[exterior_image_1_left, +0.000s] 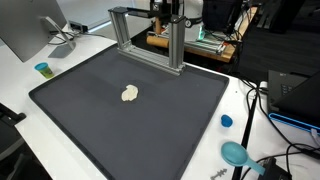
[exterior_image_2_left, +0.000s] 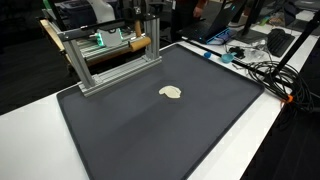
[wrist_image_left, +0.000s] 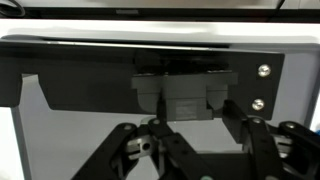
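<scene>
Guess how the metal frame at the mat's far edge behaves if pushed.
Probably stiff: the metal frame looks built from square metal bars, so it should slide rather than flex. Likely fairly heavy for its size. It stands tall on a narrow base rail, so a high push might tip it.

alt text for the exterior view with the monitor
A small pale lump lies near the middle of a dark mat on a white table. A metal frame stands at the mat's far edge; the gripper hangs by its top, state unclear.

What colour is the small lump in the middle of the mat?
The lump is cream-white on a dark grey mat; clearest in an exterior view.
</scene>
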